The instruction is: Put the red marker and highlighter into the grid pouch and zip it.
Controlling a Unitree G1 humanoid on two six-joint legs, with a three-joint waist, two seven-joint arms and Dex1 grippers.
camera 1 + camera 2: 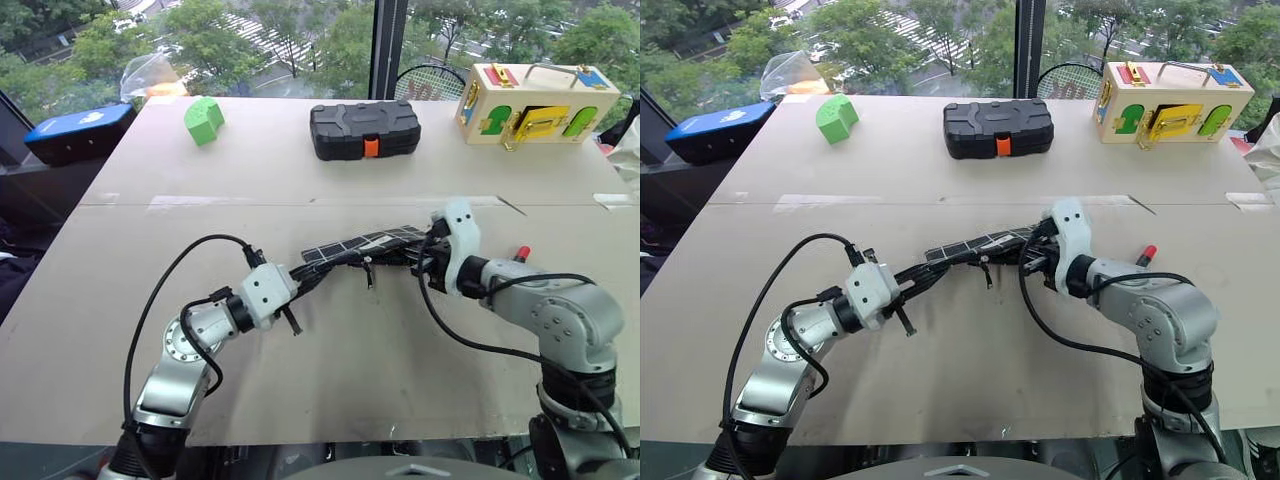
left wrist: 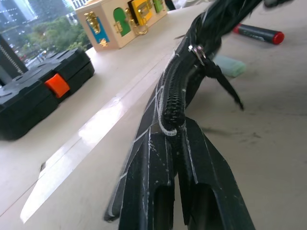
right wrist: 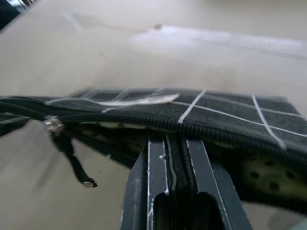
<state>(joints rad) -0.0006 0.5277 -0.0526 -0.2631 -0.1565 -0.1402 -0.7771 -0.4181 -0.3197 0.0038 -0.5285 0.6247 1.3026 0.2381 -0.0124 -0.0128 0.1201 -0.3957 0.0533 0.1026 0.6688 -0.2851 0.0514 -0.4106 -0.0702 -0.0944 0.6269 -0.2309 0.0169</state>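
The grid pouch (image 1: pixel 365 243) hangs stretched above the table between my two grippers. My left gripper (image 1: pixel 300 276) is shut on its left end, at the end of the zipper (image 2: pixel 169 103). My right gripper (image 1: pixel 421 258) is shut on the zipper edge near the right end (image 3: pixel 175 141). The zipper pull (image 1: pixel 368 266) sits mid-length with its cord dangling. To the right of the pull the mouth gapes and shows a dotted lining (image 3: pixel 259 172). The red marker (image 1: pixel 522 252) lies on the table just right of my right wrist. The highlighter (image 2: pixel 231 66) lies on the table behind my right gripper.
At the table's far edge stand a green block (image 1: pixel 204 120), a black hard case with an orange latch (image 1: pixel 364 130) and a wooden latch box (image 1: pixel 535 103). A blue device (image 1: pixel 80 131) sits off the table's left corner. A seam (image 1: pixel 250 200) crosses the tabletop.
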